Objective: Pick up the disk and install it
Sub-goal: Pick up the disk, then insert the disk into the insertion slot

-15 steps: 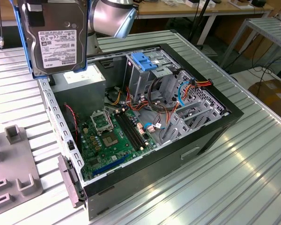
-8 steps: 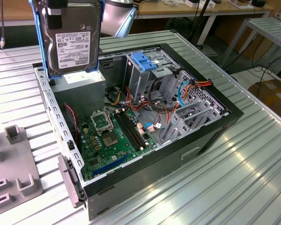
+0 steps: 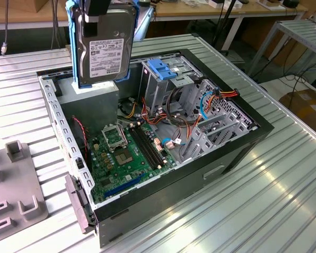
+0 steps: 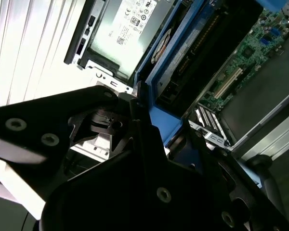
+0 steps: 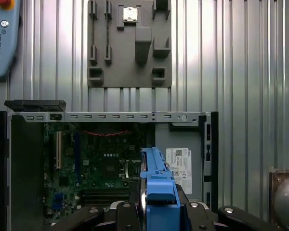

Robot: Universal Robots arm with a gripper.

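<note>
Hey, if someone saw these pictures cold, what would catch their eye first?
The disk, silver in a bright blue frame, hangs upright in the gripper above the open case, at the exterior view's upper left. Below it the green motherboard lies exposed among cables. A grey fixture plate sits on the ribbed table at the exterior view's left.

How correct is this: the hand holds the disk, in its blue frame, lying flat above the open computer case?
One detail is wrong. In the exterior view the hand holds the disk upright on its edge, not lying flat. The rest stands: it sits in its blue frame, above the open computer case.
</note>
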